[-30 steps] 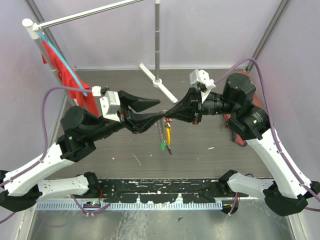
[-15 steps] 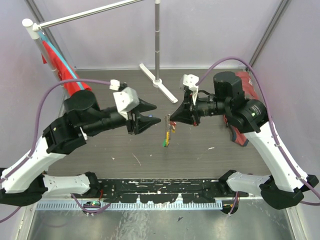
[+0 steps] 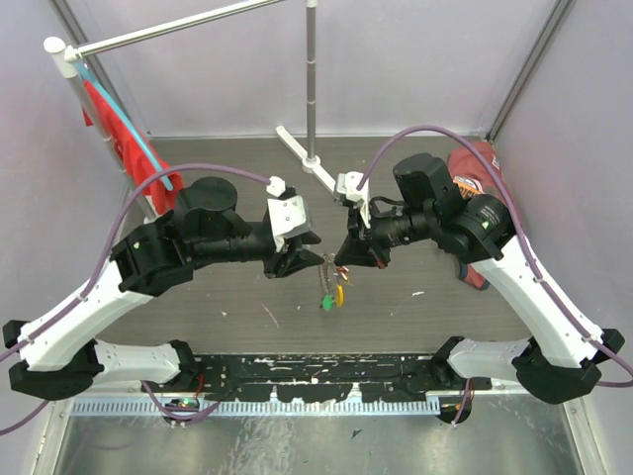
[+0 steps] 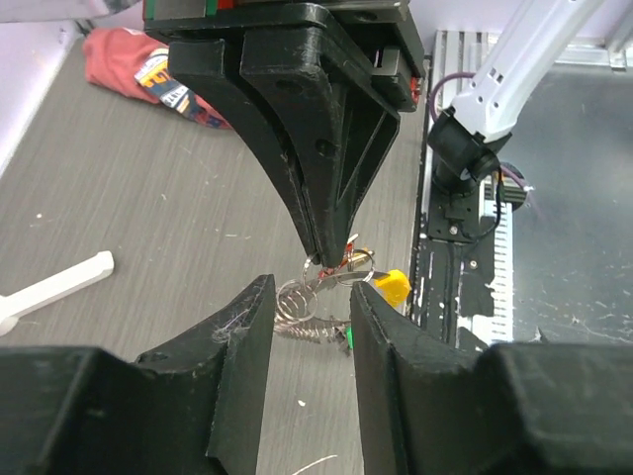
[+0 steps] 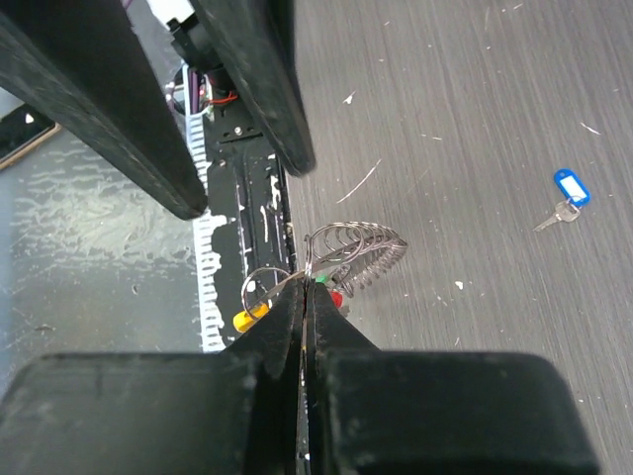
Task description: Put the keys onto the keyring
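Observation:
The keyring (image 3: 331,282) is a silvery coiled loop with a yellow tag (image 3: 339,294) and a green tag (image 3: 323,306). It hangs above the table from my right gripper (image 3: 337,259), which is shut on its ring. The right wrist view shows the coil (image 5: 358,247), the yellow tag (image 5: 247,317) and a red key head (image 5: 336,299) at the shut tips (image 5: 307,289). My left gripper (image 3: 309,259) is open and faces it, with its fingers (image 4: 247,327) on either side of the keyring (image 4: 302,305) without touching it. A silver key with a blue tag (image 5: 569,190) lies on the table.
A red cloth (image 3: 119,139) hangs from a rack at the far left. A white stand base (image 3: 312,163) with a pole sits at the back. A red printed bag (image 3: 475,183) lies behind the right arm. A black rail (image 3: 316,371) runs along the near edge.
My left gripper pulled away from the right one, turned, and has come back close to the keyring. My right gripper moved lower with the keyring still in it.

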`<control>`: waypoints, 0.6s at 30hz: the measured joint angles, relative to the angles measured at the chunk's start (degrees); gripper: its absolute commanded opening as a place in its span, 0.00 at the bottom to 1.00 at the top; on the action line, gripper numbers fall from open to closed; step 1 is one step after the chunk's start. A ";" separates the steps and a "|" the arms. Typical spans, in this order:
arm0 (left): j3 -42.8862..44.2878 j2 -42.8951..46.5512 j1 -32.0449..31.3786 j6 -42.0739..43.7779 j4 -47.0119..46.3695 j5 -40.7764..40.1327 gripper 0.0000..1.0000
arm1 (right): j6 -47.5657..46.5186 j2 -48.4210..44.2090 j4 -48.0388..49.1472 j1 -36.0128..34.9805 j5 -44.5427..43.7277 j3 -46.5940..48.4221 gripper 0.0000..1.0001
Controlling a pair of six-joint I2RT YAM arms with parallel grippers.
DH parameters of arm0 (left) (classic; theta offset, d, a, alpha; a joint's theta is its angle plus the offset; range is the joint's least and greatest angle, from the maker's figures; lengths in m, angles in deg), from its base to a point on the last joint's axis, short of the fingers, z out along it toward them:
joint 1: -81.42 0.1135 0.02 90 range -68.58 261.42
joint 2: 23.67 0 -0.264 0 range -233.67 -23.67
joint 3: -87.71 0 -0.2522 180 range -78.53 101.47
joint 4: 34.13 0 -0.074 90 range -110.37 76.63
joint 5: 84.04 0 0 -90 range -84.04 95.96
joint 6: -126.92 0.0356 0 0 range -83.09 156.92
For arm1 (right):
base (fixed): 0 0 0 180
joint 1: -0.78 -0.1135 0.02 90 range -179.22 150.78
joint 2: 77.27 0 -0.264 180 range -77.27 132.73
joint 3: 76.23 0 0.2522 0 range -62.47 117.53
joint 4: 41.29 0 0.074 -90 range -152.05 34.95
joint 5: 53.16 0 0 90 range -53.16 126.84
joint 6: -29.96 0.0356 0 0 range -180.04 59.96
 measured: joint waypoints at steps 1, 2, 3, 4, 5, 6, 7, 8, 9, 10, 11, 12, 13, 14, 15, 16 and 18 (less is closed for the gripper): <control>0.00 -0.31 0.00 0.17 0.20 0.42 0.41 | -0.24 0.00 -0.28 -0.33 0.00 0.00 0.01; 0.00 -0.63 0.00 0.31 0.44 0.79 0.41 | -0.50 0.00 -0.57 -0.70 0.00 0.00 0.01; 0.00 -1.16 0.00 0.48 0.74 1.36 0.41 | -0.68 0.00 -0.74 -1.01 0.00 0.00 0.01; 0.00 -1.55 0.00 0.55 0.83 1.75 0.41 | -0.81 0.00 -0.85 -1.31 0.02 0.00 0.01; 0.00 -1.99 0.00 0.66 0.87 2.25 0.42 | -0.83 0.00 -0.87 -1.57 0.02 0.00 0.01; 0.00 -2.34 0.00 0.68 0.87 2.80 0.42 | -0.83 0.00 -0.83 -1.79 0.04 0.00 0.01; 0.00 -2.64 0.00 0.70 0.90 3.37 0.43 | -0.81 0.00 -0.83 -1.99 0.04 0.00 0.01; 0.00 -2.80 0.00 0.72 0.90 3.78 0.43 | -0.81 0.00 -0.83 -2.10 0.04 0.00 0.01; 0.00 -2.89 0.00 0.72 0.90 4.20 0.43 | -0.79 0.00 -0.79 -2.19 0.04 0.00 0.01; 0.00 -2.93 0.00 0.74 0.90 4.57 0.43 | -0.76 0.00 -0.70 -2.36 0.04 0.00 0.01; 0.00 -2.93 0.00 0.76 0.87 4.85 0.43 | -0.76 0.00 -0.57 -2.38 0.04 0.00 0.01; 0.00 -2.97 0.00 0.87 0.90 5.14 0.43 | -0.74 0.00 -0.44 -2.40 0.04 0.00 0.01; 0.00 -2.99 0.00 0.92 0.90 5.40 0.43 | -0.74 0.00 -0.42 -2.40 0.04 0.00 0.01; 0.00 -3.08 0.00 1.01 0.98 5.62 0.43 | -0.74 -0.02 -0.42 -2.47 0.04 0.00 0.01; 0.00 -3.19 0.00 1.09 1.18 5.86 0.43 | -0.72 -0.07 -0.42 -2.51 0.04 0.00 0.01; 0.00 -3.32 0.00 1.20 1.40 5.97 0.43 | -0.72 -0.09 -0.42 -2.54 0.04 0.00 0.01; 0.02 -3.65 0.00 1.49 2.05 6.23 0.42 | -0.72 -0.15 -0.42 -2.69 0.02 0.00 0.01</control>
